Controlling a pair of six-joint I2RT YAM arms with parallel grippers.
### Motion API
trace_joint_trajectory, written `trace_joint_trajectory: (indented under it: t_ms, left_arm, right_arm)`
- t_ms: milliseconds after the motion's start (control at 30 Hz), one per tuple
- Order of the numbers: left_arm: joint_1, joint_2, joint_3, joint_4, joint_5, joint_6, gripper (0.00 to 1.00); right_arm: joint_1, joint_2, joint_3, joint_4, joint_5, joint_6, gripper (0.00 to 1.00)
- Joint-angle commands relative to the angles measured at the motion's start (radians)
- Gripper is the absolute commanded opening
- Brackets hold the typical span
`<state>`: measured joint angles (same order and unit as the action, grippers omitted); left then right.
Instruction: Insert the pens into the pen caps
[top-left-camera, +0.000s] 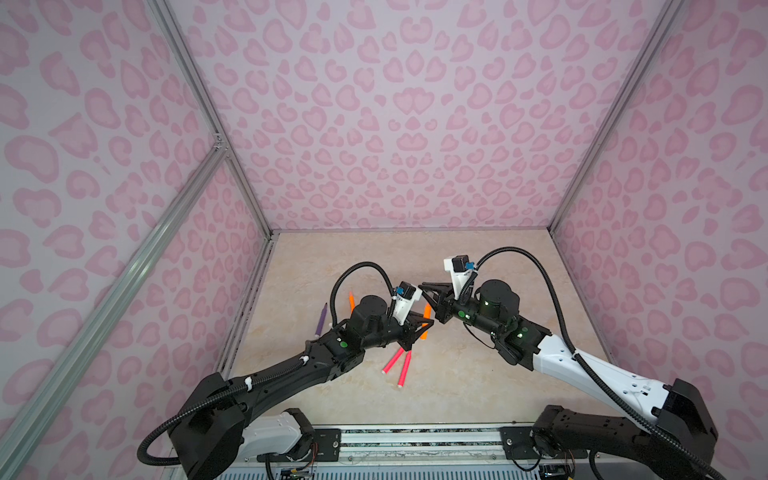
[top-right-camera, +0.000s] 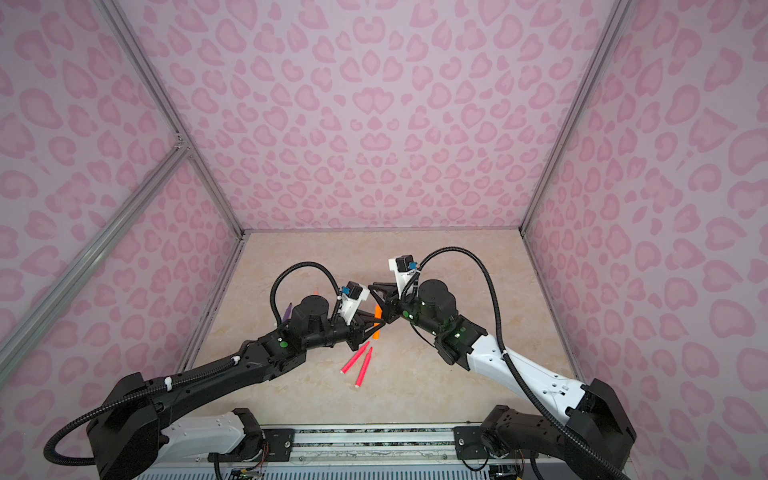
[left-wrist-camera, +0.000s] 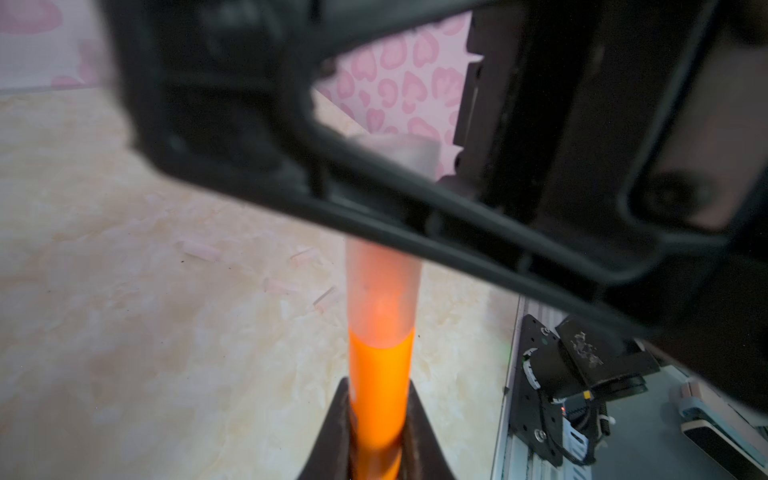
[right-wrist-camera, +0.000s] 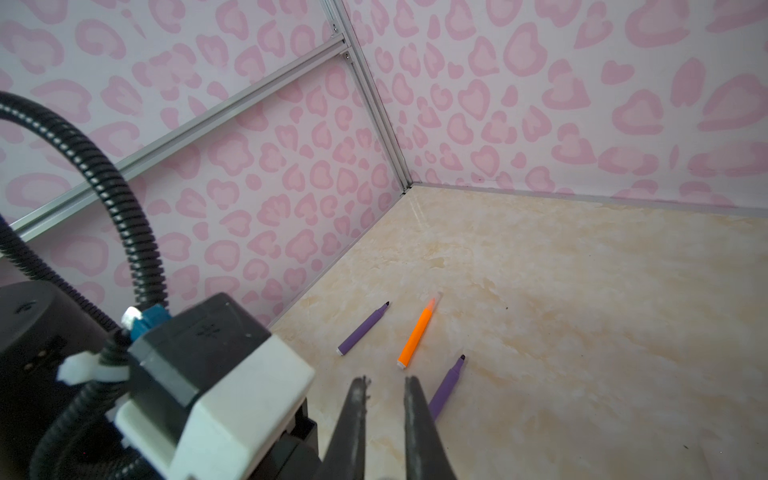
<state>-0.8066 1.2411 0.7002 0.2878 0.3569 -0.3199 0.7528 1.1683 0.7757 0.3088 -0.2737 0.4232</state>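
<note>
My left gripper (left-wrist-camera: 378, 384) (top-left-camera: 428, 323) is shut on an orange pen (left-wrist-camera: 380, 365) (top-right-camera: 376, 332), held above the middle of the floor. A frosted clear pen cap (left-wrist-camera: 382, 291) covers the pen's tip. My right gripper (top-left-camera: 428, 295) (right-wrist-camera: 384, 380) meets it from the right. One of its fingers (left-wrist-camera: 415, 216) crosses the cap, and the jaws stand narrowly apart, shut on the cap. Two pink-red pens (top-left-camera: 392, 360) (top-left-camera: 405, 368) lie in front. Two purple pens (right-wrist-camera: 363, 328) (right-wrist-camera: 446, 386) and another orange pen (right-wrist-camera: 417, 332) lie to the left. Several loose caps (left-wrist-camera: 199, 249) (left-wrist-camera: 282, 286) lie faint on the floor.
Pink patterned walls (top-left-camera: 395, 124) close in the marble-look floor (top-left-camera: 478, 374) on three sides, with aluminium posts in the corners. A metal rail (top-left-camera: 415, 440) with both arm bases runs along the front edge.
</note>
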Motion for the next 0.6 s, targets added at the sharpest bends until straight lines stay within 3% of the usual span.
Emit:
trace_joint_trajectory:
  t_ms: [0, 367, 567]
  left_arm:
    - [0.022, -0.009, 0.000, 0.119, -0.033, -0.059, 0.04]
    - [0.047, -0.026, -0.013, 0.131, -0.012, -0.085, 0.04]
    - [0.054, -0.035, -0.020, 0.115, -0.066, -0.091, 0.04]
  right_arm:
    - [0.009, -0.009, -0.051, -0.059, -0.097, -0.014, 0.00]
    - [0.132, -0.064, -0.211, -0.065, 0.015, 0.012, 0.00]
    - [0.159, -0.047, -0.234, -0.140, 0.125, 0.048, 0.00]
